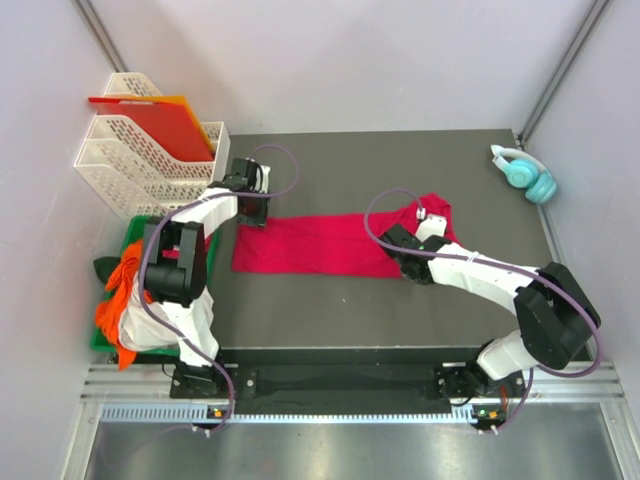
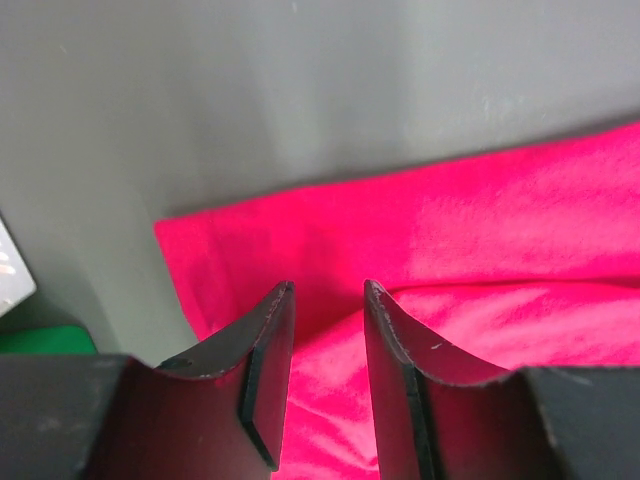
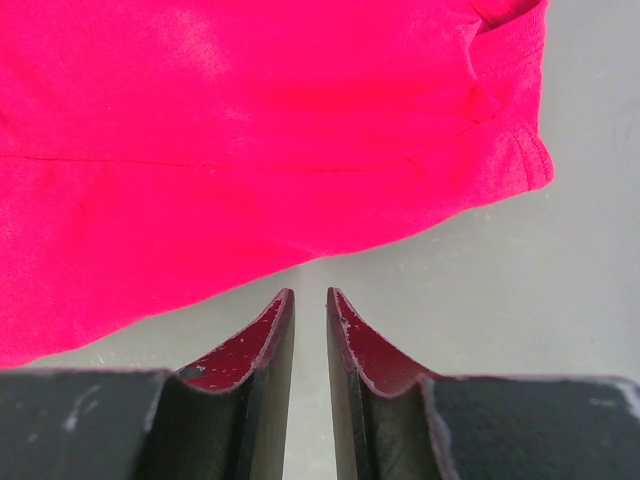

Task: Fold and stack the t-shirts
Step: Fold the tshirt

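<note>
I am watching both arms. The left arm [image 1: 185,260] is reaching forward over the bench [image 1: 400,310], and its wrist is tilting down at the left end of the crimson t-shirt [image 1: 320,245]. The left claw [image 2: 327,290] is standing partly open, with red cloth showing between its fingers. I cannot tell if it is touching the cloth.

The right arm [image 1: 490,275] is bending across toward the right end of the same shirt. The right claw [image 3: 307,292] is keeping only a narrow gap and is grasping nothing. It is hanging over bare bench just beside the shirt's edge.

One crimson t-shirt is lying in a long strip across the bench. In the green bin [image 1: 130,225] at the left I am counting one orange t-shirt [image 1: 118,290] and some white cloth [image 1: 140,338].
</note>
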Available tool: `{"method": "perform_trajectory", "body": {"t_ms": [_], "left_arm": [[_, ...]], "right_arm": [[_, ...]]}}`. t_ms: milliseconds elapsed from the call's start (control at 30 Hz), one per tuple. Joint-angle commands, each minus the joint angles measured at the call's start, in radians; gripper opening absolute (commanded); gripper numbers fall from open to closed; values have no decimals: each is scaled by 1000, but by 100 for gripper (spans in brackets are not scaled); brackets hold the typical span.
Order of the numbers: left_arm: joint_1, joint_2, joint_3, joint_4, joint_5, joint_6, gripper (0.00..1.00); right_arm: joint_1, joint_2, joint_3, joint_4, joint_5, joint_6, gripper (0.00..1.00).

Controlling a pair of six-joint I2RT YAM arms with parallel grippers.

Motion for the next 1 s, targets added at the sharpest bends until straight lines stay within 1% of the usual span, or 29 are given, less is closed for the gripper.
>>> {"method": "perform_trajectory", "body": {"t_ms": [0, 133, 200, 267, 333, 467, 633, 767, 867, 967], "left_arm": [[-1, -39, -12, 24, 8, -1, 39], [-1, -107, -17, -1, 25, 4, 38], [-1, -162, -32, -18, 65, 4, 38], [-6, -197, -70, -39, 91, 4, 38], [-18, -242, -121, -53, 100, 41, 38], [-50, -294, -216, -53, 65, 96, 38], [-66, -279, -283, -59, 31, 145, 38], [-66, -243, -293, -38, 28, 151, 38], [-66, -207, -285, -18, 25, 139, 38], [-66, -171, -270, -16, 30, 127, 37]], "right_arm": [[-1, -36, 0, -3, 43, 21, 21], [-5, -45, 9, -4, 53, 21, 21], [-14, -47, 17, 0, 57, 16, 21], [-24, -35, 28, 5, 60, 6, 21], [-30, -22, 48, 13, 68, -7, 21], [-60, 17, 86, 31, 79, -53, 22], [-123, 70, 153, 72, 71, -135, 21], [-171, 145, 229, 103, 70, -189, 21], [-189, 197, 304, 114, 68, -223, 21], [-206, 234, 341, 132, 65, -240, 21]]}}
